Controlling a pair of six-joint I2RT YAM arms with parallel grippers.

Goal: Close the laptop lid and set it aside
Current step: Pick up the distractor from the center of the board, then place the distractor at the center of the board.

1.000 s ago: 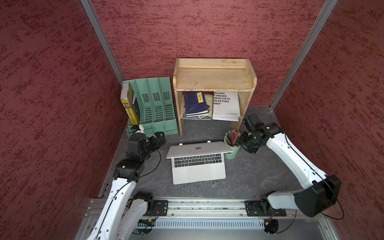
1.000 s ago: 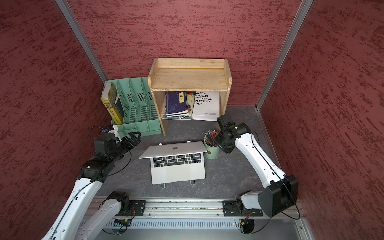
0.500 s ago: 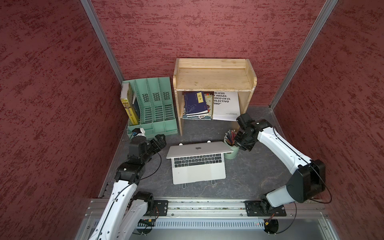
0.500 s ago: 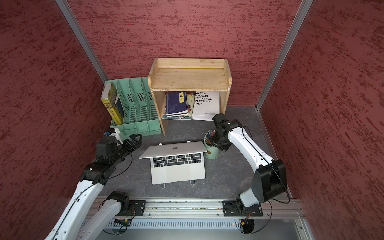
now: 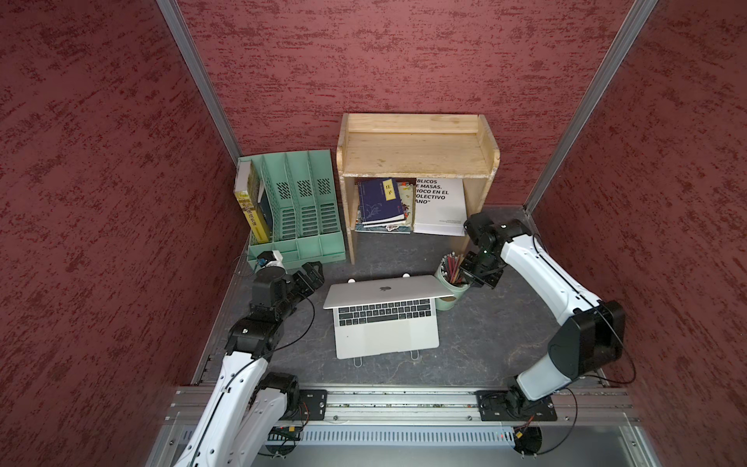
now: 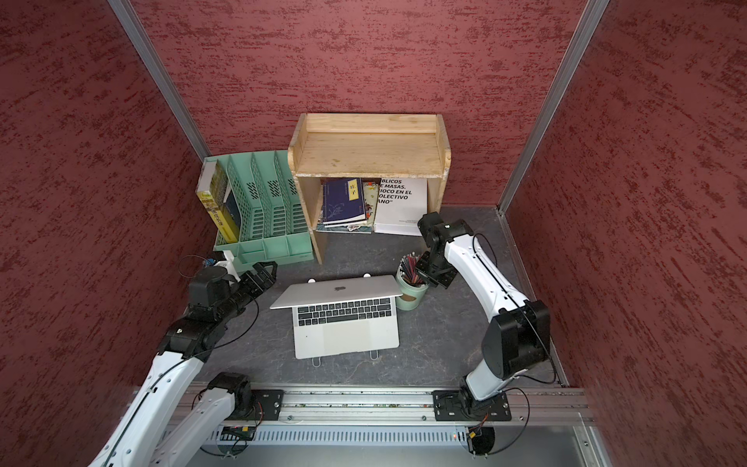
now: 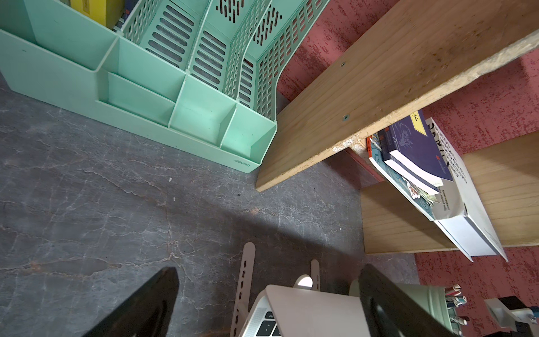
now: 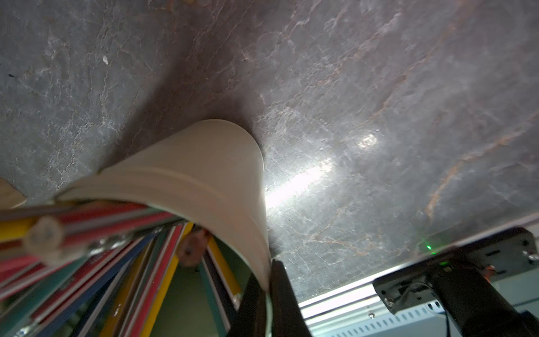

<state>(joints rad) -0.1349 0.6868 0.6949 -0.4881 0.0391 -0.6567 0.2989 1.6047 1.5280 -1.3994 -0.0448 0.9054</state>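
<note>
So the laptop [image 5: 386,319] sits on the dark stone-look table [image 5: 485,335] right in front of the wooden shelf [image 5: 418,149], with a strip of bare table between them. It's a thin silver-white one with rounded corners, black keys and a big plain palm rest. It's propped on a white folding stand [image 5: 355,362] whose wire feet poke out under the edge farthest from the shelf. The laptop lid [image 5: 384,289] is only partway down. It leans over the keyboard, so you see its outer face with the little dark apple logo in both top views.

The right gripper [image 8: 267,277] is pinched tight on the rim of the pale green pencil cup [image 5: 449,301], one finger inside and one outside. The cup stands in front of the shelf's leg on the right arm's side and looks to be touching the lid's corner.

The left gripper [image 5: 313,275] has its jaws spread wide with nothing in them. It hangs in front of the shelf's other leg, just beside the lid's corner there and not touching it. The green file organizer [image 5: 299,210] stands right next to the shelf on that side.
</note>
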